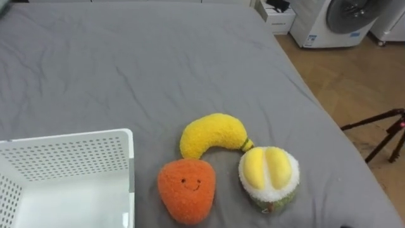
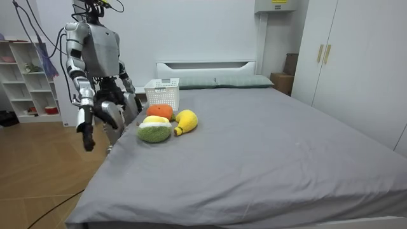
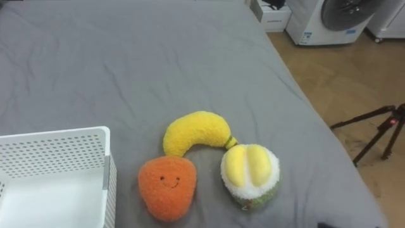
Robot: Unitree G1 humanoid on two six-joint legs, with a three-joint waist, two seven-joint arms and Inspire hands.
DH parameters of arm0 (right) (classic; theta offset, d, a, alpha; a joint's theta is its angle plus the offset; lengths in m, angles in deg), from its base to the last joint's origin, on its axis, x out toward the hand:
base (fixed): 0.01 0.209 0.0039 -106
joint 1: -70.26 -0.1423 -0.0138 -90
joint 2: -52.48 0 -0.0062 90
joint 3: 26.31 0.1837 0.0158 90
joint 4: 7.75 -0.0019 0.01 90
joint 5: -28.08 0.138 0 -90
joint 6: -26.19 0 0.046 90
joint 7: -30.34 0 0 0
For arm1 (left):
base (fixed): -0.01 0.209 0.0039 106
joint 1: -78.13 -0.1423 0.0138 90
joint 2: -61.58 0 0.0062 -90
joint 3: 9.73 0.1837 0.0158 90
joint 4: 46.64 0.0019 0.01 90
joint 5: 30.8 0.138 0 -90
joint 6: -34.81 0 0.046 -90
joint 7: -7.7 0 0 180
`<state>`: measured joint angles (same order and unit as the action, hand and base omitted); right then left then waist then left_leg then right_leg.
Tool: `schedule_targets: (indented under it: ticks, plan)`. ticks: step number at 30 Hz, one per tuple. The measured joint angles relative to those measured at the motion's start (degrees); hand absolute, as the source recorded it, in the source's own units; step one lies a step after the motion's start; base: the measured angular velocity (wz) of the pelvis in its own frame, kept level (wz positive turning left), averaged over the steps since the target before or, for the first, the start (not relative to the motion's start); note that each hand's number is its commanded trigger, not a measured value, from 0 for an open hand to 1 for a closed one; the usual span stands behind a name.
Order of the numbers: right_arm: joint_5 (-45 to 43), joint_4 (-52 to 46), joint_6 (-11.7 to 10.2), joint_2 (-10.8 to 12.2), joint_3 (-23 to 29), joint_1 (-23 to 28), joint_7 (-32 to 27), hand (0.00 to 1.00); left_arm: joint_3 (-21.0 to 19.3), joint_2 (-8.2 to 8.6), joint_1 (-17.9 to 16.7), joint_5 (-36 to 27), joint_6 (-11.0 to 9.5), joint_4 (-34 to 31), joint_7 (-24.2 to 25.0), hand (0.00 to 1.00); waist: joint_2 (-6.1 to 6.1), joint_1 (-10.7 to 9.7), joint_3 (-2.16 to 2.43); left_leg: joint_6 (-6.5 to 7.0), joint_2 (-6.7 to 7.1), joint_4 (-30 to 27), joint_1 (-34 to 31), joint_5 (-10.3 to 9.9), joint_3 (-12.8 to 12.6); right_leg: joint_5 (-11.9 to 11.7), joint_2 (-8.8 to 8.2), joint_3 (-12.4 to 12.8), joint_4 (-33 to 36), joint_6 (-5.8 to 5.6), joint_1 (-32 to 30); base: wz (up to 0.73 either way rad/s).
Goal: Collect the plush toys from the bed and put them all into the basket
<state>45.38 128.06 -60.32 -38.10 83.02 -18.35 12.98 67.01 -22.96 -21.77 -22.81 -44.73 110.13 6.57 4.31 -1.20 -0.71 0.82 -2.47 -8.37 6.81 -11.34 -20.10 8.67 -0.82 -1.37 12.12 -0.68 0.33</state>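
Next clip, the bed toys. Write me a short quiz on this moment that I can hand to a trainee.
1. How many toys lie on the bed?
2. True or false: the banana is inside the basket.
3. Which toy lies nearest the basket? A) banana B) orange toy C) round toy

Key
1. Three.
2. False: it lies on the bed, outside the basket.
3. B.
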Motion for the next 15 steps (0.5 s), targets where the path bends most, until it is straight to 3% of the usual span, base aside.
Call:
schedule_targets:
  ticks: [5, 12, 15]
  plan:
    - [-0.12, -15.65, -0.98, 0.14, -3.59, -0.10, -1.17, 0.00, 1.18, 0.03, -0.33, 0.12, -0.14, -0.83, 0.00, 0.00, -0.30, 0.53, 0.52, -0.08, -0.22, 0.10, -1.08, 0.05, -0.19, -0.28, 0.11, -0.25, -0.38, 0.07, -0.94, 0.00]
    - [-0.18, -17.59, -1.17, 0.30, -9.23, -0.37, 1.69, 0.00, 1.37, 0.28, -0.89, -0.52, -0.97, -1.83, -0.04, 0.00, -0.96, 1.72, 0.85, -0.09, -0.25, -0.05, -1.11, 0.07, 0.07, -0.31, -0.11, -0.57, -0.44, 0.11, -0.65, 0.01]
    - [-2.46, -17.27, -1.17, 0.43, -11.99, -0.40, 3.74, 0.00, 1.94, 0.58, -0.93, -1.53, -0.97, -2.19, -0.95, 0.00, -1.08, 1.79, 0.78, -0.09, -0.25, -0.24, -1.14, 0.07, 0.27, -0.31, -0.16, -0.72, -0.44, 0.11, -0.56, 0.01]
